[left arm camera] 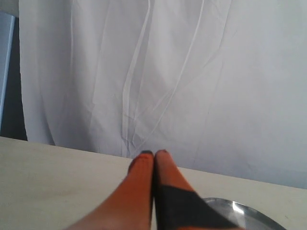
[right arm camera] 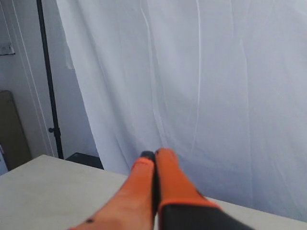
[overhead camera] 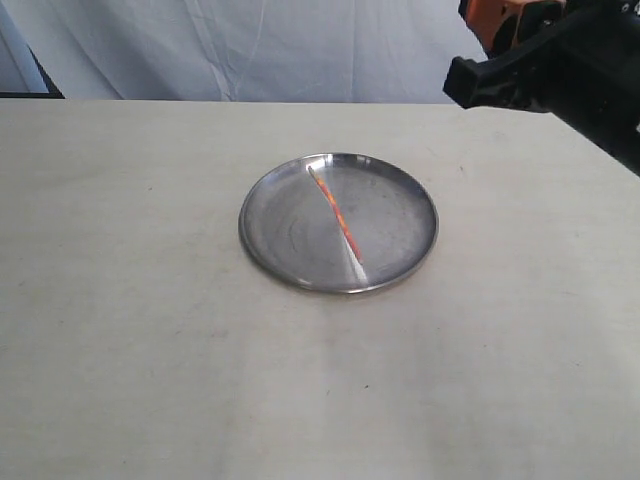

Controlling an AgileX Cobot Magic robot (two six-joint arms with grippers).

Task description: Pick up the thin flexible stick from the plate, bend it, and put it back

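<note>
The thin red-orange stick [overhead camera: 336, 215] lies straight across the shiny steel plate [overhead camera: 290, 225], its pale tip toward the plate's far rim. The plate stands in the middle of the table. My left gripper [left arm camera: 154, 153] is shut with nothing between its orange fingers; it looks over the table toward the curtain, and the plate's rim [left arm camera: 249, 213] shows at the corner of its view. It is out of the exterior view. My right gripper [right arm camera: 154, 153] is shut and empty, raised above the table. Part of the right arm [overhead camera: 560, 60] shows at the exterior view's top right, far from the plate.
A pale beige table [overhead camera: 150, 330] spreads all round the plate. A white curtain [overhead camera: 250, 45] hangs behind its far edge. A dark pole [right arm camera: 48, 81] and a wall stand beside the curtain in the right wrist view.
</note>
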